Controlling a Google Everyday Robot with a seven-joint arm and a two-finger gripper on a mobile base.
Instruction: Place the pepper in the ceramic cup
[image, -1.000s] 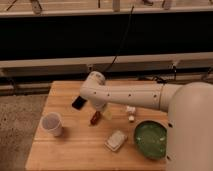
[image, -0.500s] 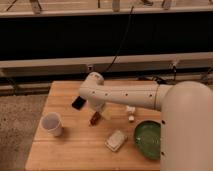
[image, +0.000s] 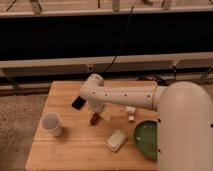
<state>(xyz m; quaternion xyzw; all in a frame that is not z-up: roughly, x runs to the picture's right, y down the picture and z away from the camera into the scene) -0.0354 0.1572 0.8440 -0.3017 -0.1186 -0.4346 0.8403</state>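
Closest to the camera is the front edge of a light wooden table (image: 75, 157), with the robot's big white body taking up the right side. On the table near that edge there's a wide green bowl (image: 146, 140) and a small white block (image: 116, 141) just left of it. Further left sits the ceramic cup (image: 52, 124), upright with its mouth facing up. The pepper (image: 94, 118) lies on the wood around the middle of the table, well apart from the cup. Its long axis runs roughly near to far with a slight lean, and I can't tell which end is the tip. The pincer (image: 100, 110) hangs right over it with its fingers spread, pinching nothing. A black phone (image: 78, 103) is just behind. Beyond that there's speckled grey floor (image: 17, 112), pale rails, a dark wall and a black cable (image: 122, 45).
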